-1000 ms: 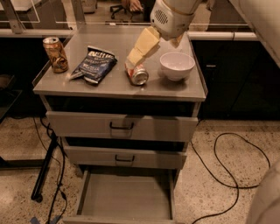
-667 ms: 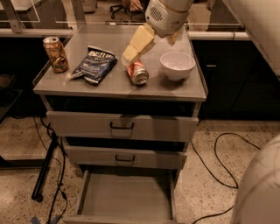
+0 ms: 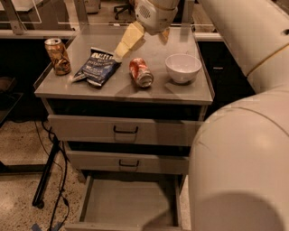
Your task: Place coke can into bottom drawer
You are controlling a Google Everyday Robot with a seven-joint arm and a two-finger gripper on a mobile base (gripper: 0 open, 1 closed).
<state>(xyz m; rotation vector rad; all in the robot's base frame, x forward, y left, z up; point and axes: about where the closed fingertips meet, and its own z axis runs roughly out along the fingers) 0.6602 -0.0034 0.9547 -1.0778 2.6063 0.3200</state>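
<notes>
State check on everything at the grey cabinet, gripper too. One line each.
Red-orange coke can: on its side on the cabinet top, not held.
Gold-brown can: upright.
Blue chip bag: lying flat.
White bowl: upright, looks empty.
Grey bottom drawer: pulled open, no can inside.
Two upper drawers: pushed in.
Gripper: open, empty, above the top behind the coke can.

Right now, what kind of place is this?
Likely an office or lab workspace: a grey drawer cabinet, an office chair behind, cables on a speckled floor. The gripper hovers over its top, behind the coke can.
</notes>
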